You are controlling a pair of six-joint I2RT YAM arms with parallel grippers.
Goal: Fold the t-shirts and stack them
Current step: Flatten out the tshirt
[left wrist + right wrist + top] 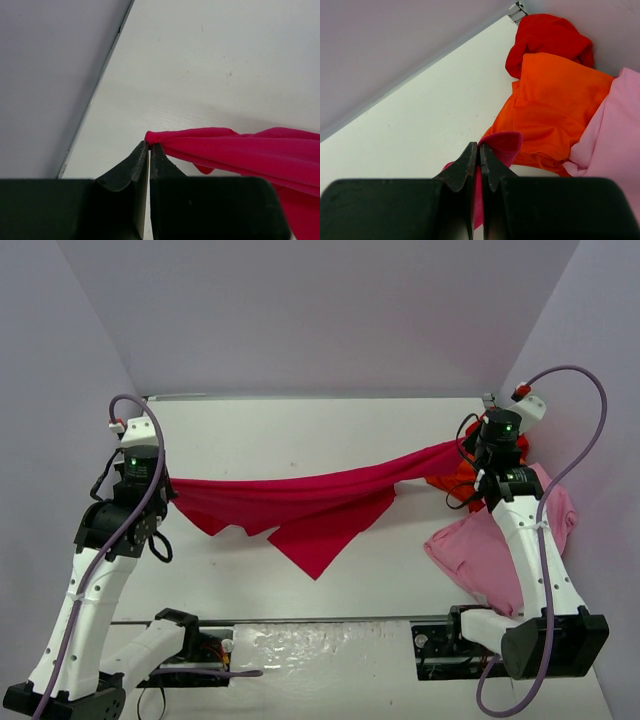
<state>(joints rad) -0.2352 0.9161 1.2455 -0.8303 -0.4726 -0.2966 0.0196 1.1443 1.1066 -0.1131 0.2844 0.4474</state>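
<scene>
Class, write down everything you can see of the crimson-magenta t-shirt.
The crimson-magenta t-shirt is soft, plain cloth, stretched into a sagging band across the table. The left claw and right claw are each shut on one end. Loose pointed folds hang from its middle; its right end is beside the orange shirt.

The right gripper (479,149) has its two dark jaws pressed together on a fold of the crimson shirt (506,142). The cloth bulges out at the tips toward two o'clock, and a strip of it shows in the slit between the jaws. Touching that fold, at two o'clock, lies the crumpled orange shirt (555,105). The red shirt (547,37) is bunched beyond it at one o'clock, against the wall (395,40). The pink shirt (615,135) lies at three o'clock, beside the orange one. The white table (420,130) runs off toward ten o'clock.
</scene>
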